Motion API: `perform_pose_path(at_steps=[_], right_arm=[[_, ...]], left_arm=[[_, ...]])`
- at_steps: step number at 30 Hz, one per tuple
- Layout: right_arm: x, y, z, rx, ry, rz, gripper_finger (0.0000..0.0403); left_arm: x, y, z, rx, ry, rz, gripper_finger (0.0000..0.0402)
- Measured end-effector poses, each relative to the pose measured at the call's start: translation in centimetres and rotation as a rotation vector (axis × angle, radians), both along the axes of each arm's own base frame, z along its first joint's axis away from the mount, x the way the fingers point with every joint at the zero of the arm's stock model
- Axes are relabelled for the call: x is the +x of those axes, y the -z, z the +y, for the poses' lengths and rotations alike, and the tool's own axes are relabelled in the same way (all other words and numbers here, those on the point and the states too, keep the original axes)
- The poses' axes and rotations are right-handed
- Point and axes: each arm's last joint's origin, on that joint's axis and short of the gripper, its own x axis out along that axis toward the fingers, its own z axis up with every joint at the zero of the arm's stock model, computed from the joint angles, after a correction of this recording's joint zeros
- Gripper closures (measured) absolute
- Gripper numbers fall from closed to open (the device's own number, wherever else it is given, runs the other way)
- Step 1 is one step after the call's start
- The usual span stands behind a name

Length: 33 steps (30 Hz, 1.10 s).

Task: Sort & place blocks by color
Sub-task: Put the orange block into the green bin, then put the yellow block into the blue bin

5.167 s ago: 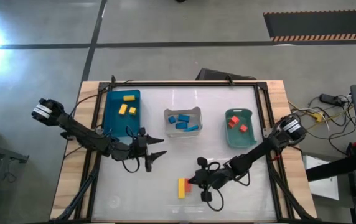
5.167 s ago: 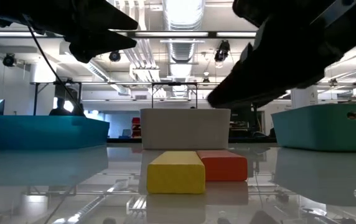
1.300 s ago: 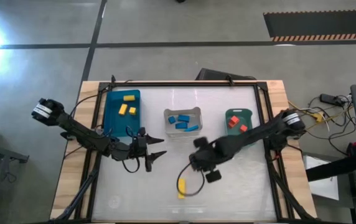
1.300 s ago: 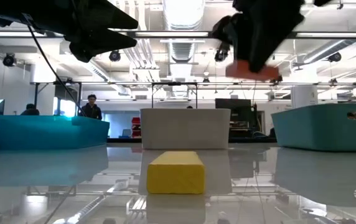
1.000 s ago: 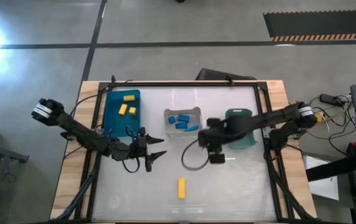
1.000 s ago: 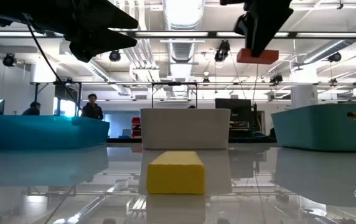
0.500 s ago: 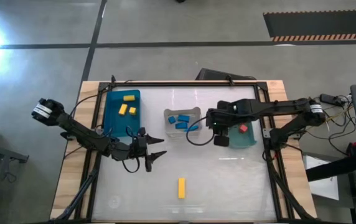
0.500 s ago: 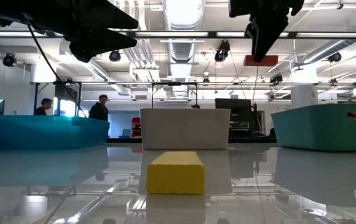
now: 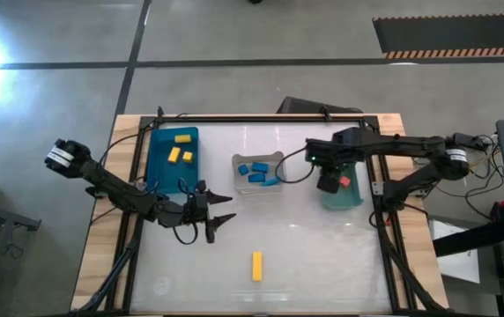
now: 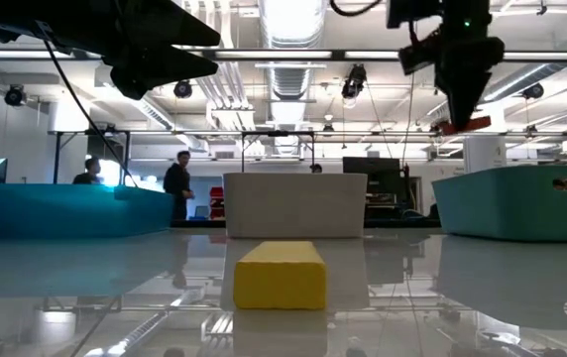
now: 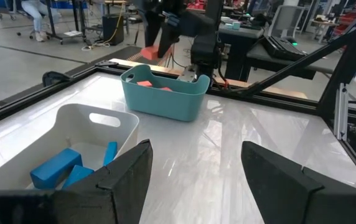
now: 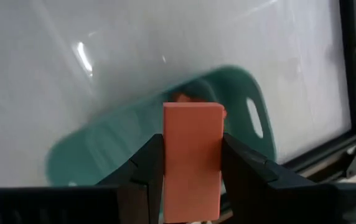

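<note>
Table (image 9: 322, 255) space in front now holds only the yellow block (image 9: 256, 265), alone near the front edge; the red block (image 12: 192, 158) beside it earlier has gone up. Right gripper (image 9: 333, 180), clamped on that red block, has travelled over the green bin (image 9: 344, 198) by the right rail. Left gripper (image 9: 223, 218) waits, fingers spread, left of centre.

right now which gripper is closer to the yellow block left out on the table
Left. The left gripper hovers just up-left of the yellow block. The right gripper, shut on a red block, is farther away over the green bin.
</note>
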Motion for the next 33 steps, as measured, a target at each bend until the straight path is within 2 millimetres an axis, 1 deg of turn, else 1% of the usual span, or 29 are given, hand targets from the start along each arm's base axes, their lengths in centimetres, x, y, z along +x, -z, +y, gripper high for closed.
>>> perform_pose_path(at_steps=[3,6,12,15,19,22,27,30,33], right_arm=[[-1.1,0.8,-0.3,0.003,0.028,0.012,0.0287],[-2.2,2.1,-0.5,0.012,0.083,0.037,0.0287],[-4.2,6.0,-0.8,0.011,0.224,0.034,0.0287],[-5.0,7.7,-0.9,0.013,0.286,0.066,0.0287],[-5.6,9.1,-0.7,0.018,0.285,0.105,0.0264],[-5.6,9.5,-0.7,0.017,0.285,0.097,0.0247],[-5.5,9.4,-0.7,0.015,0.272,0.086,0.0239],[-5.3,8.9,-0.8,0.015,0.275,0.075,0.0242],[-4.9,8.0,-0.8,0.014,0.325,0.025,0.0249]], left_arm=[[0.0,0.0,0.0,0.000,0.000,0.000,0.0171],[0.0,0.0,0.0,0.000,0.000,0.000,0.0171],[0.0,0.0,0.0,0.000,0.000,0.000,0.0171],[0.0,0.0,0.0,0.000,0.000,0.000,0.0171],[0.0,0.0,0.0,0.000,0.000,0.000,0.0171],[0.0,0.0,0.0,0.001,0.000,0.000,0.0171],[0.0,0.0,0.0,0.001,0.000,0.001,0.0171],[0.0,0.0,0.0,0.001,0.000,0.001,0.0171],[0.0,0.0,0.0,-0.020,-0.002,-0.003,0.0171]])
